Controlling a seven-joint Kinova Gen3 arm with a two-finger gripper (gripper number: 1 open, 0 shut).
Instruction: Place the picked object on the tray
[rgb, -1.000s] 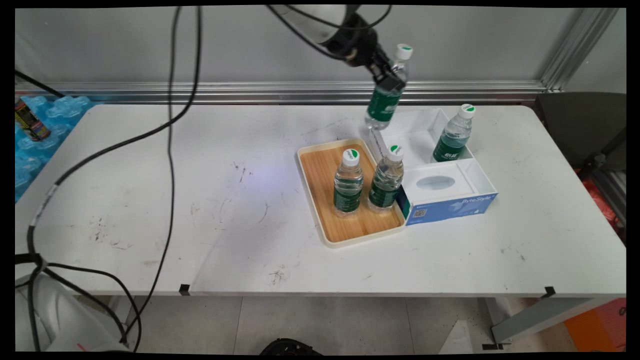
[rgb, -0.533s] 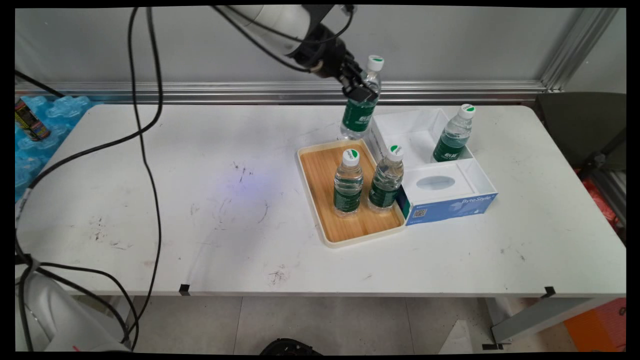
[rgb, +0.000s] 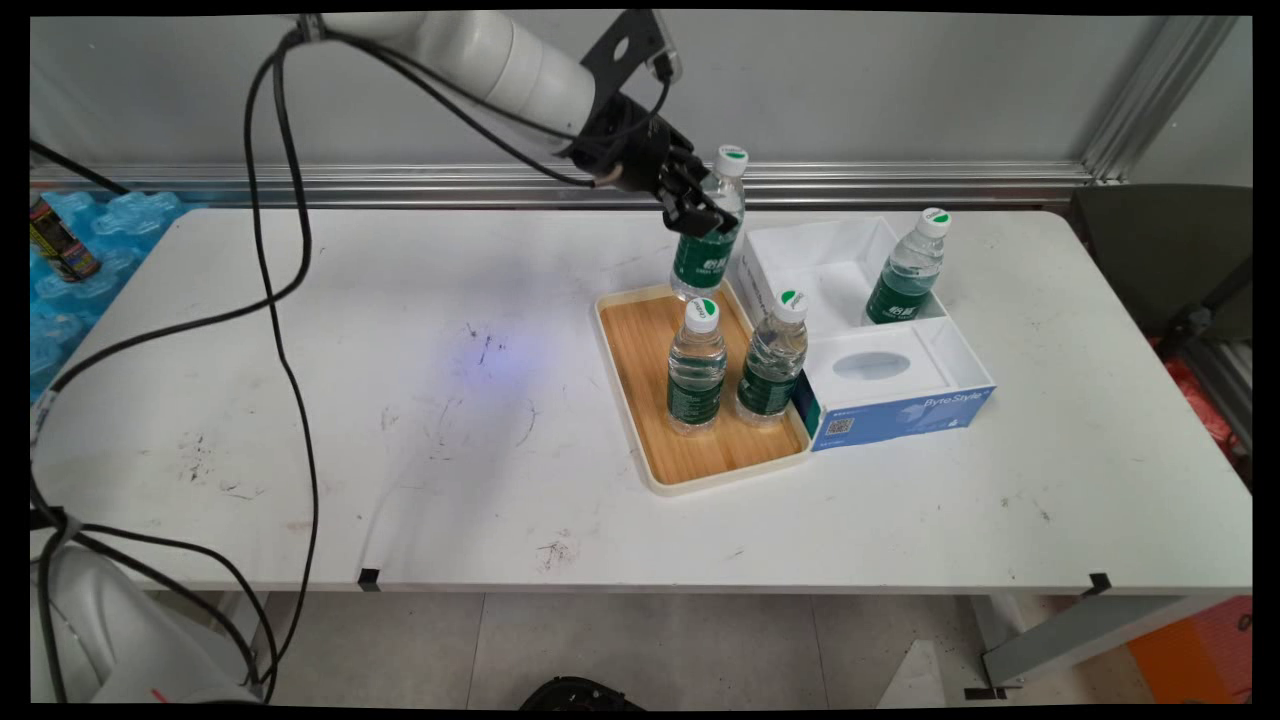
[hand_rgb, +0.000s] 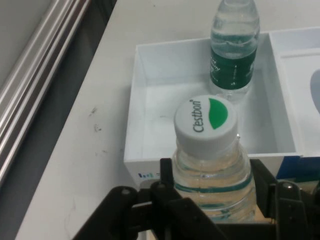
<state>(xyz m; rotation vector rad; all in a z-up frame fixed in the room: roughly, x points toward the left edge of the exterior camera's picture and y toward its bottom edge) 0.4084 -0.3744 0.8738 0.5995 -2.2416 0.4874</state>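
Clear glossy plastic bottle, wood-grain tray floor, matt scuffed white table, smooth white box.

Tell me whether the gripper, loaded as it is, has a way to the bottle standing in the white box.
Probably not yet: the gripper is shut on a bottle, so it is occupied. Otherwise the bottle in the white box stands alone, open from above.

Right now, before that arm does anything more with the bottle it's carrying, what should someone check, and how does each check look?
1. Gripper shut on held bottle: ok.
2. Cap on held bottle: ok.
3. Held bottle near upright: ok, slight tilt.
4. Tray has bare space at its far end: ok.
5. Two tray bottles upright: ok.
6. Held bottle's base clear of tray: cannot tell.
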